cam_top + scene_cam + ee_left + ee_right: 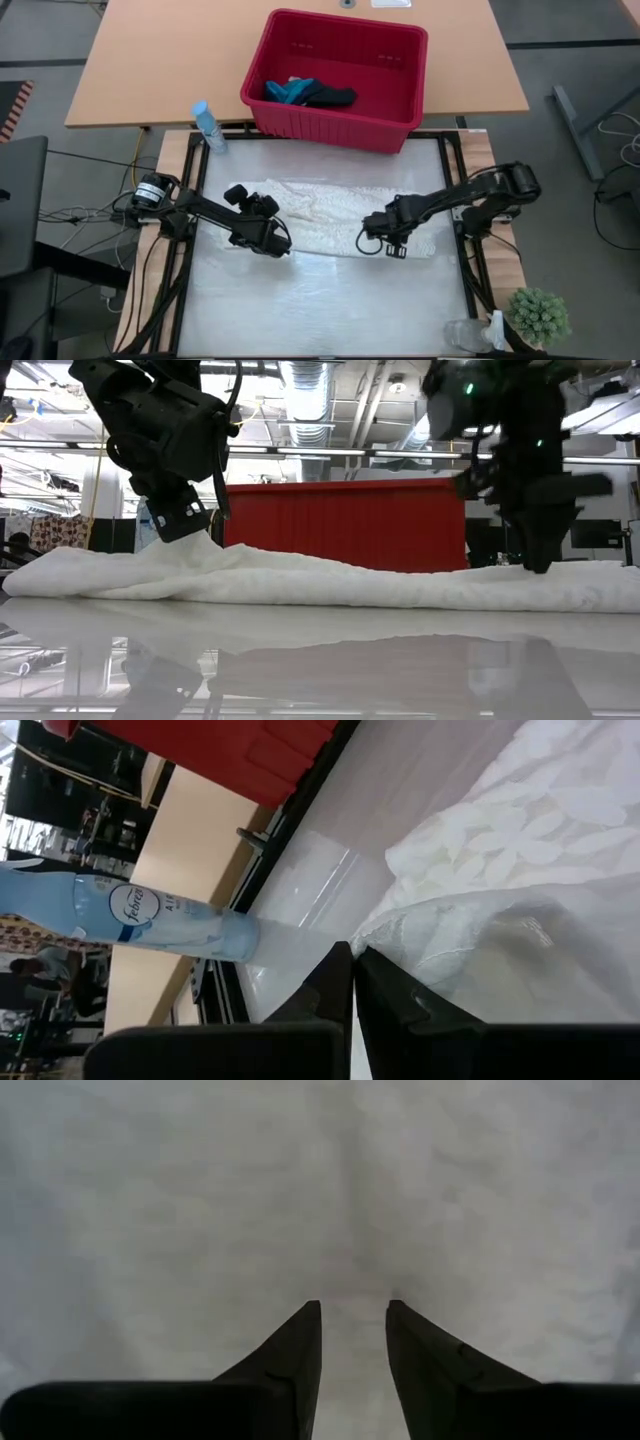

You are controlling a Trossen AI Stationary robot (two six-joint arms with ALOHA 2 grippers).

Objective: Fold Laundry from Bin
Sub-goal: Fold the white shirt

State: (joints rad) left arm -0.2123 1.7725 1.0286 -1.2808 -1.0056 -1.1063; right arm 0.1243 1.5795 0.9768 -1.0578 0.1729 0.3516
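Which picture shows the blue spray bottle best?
The left wrist view: the spray bottle lies big across it, label readable, beyond the left tool shut on the white cloth. The high view shows it small beside the red bin. The other views miss it.

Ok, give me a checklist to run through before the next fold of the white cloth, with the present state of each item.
1. Left end effector shut on the white cloth: ok, fingers pinch a fold.
2. Right end effector gripping cloth: most likely ok, fingers closed on it.
3. Cloth lying flat on the table: not ok, bunched into a long strip.
4. Red bin clear of the cloth: ok.
5. Spray bottle clear of the left arm: ok, it stands at the table corner.
6. Bin emptied: not ok, dark and teal cloths remain.
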